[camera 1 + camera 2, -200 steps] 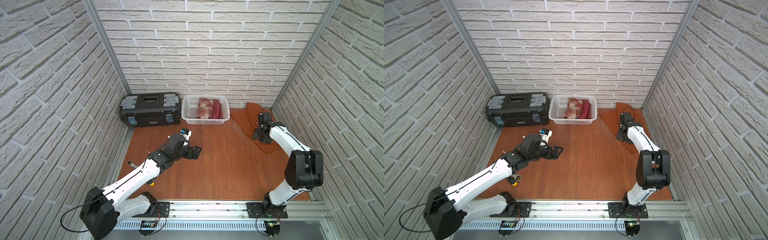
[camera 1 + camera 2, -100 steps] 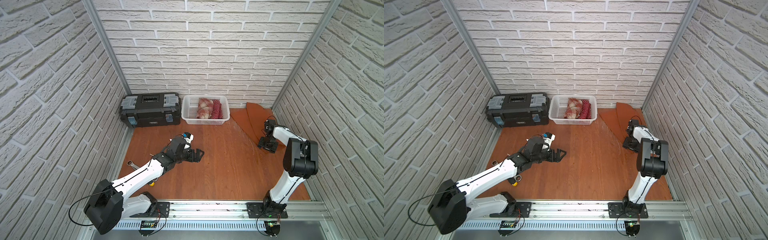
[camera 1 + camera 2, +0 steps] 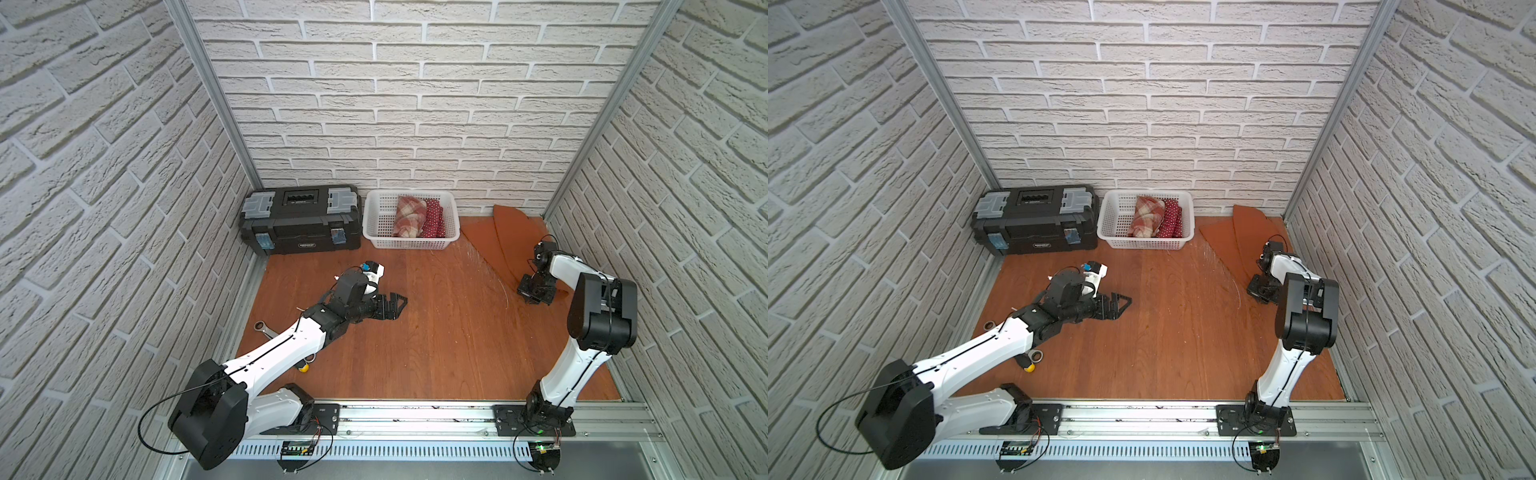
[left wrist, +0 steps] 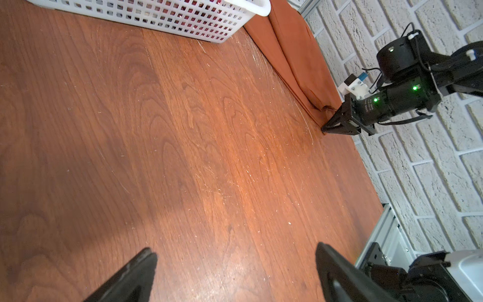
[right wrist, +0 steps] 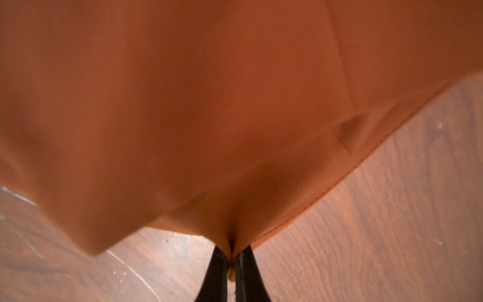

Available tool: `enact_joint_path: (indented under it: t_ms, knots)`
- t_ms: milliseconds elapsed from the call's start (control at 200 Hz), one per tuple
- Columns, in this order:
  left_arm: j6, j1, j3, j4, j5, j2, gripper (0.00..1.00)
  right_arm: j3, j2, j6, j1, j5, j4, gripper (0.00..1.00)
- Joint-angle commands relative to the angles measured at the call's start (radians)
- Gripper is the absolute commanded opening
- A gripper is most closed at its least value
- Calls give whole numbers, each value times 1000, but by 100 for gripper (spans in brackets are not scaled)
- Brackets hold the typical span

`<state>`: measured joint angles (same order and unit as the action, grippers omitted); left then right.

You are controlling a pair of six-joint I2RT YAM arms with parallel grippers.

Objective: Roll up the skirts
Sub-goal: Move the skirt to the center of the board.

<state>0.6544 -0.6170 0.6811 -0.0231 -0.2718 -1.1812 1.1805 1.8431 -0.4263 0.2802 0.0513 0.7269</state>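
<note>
Progress, judged from how things lie, stands at about two skirts out of three.

The bench (image 3: 436, 332) is mostly bare wood. The largest piece left on it is the rust-orange skirt (image 3: 498, 245). It lies flat and unrolled, with one long crease down it, and stretches away from the right end effector (image 3: 527, 296). That end effector is clamped tight on the skirt's near hem corner. The right wrist view shows a small pucker of cloth nipped at its very tip (image 5: 231, 264), and the corner looks barely raised off the wood. No turn of a roll shows in the cloth yet.

The white basket (image 3: 376, 232) stands well apart from the right end effector, past the far side of the orange cloth. It also stands some way ahead of the left end effector (image 3: 400, 305). Inside, the plaid skirt (image 3: 407, 216) and the polka-dot skirt (image 3: 434, 218) lie side by side as compact bundles. I take both as rolled and put away.

The left end effector hovers low over bare bench with its jaws spread wide and nothing between them. It is well apart from the orange skirt.

What remains, I judge, is the whole rolling of the orange skirt, starting from the gripped corner. The left arm would probably need to come across to help. The roll may then go into the basket beside the other two.
</note>
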Motion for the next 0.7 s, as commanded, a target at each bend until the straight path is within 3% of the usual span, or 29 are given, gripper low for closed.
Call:
enact_joint_path:
  t_ms: [0, 165, 305, 385, 515, 695]
  knots:
    - [15, 7, -15, 52, -15, 12, 98, -134, -93, -70, -49, -113, -3, 2]
    - [46, 4, -21, 52, -15, 38, 98, -336, -288, -206, -312, -114, -17, 2]
    - [91, -5, -50, 37, -3, 95, 98, -458, -420, -441, -659, -122, -70, 3]
    - [129, -9, -84, 25, 25, 142, 98, -459, -413, -571, -844, -117, -163, 4]
    - [199, -7, -153, -2, 84, 259, 98, -248, -206, -596, -1019, -101, -258, 2]
    - [233, -5, -183, -172, 192, 490, 98, 282, 195, -491, -1108, -154, -225, 2]
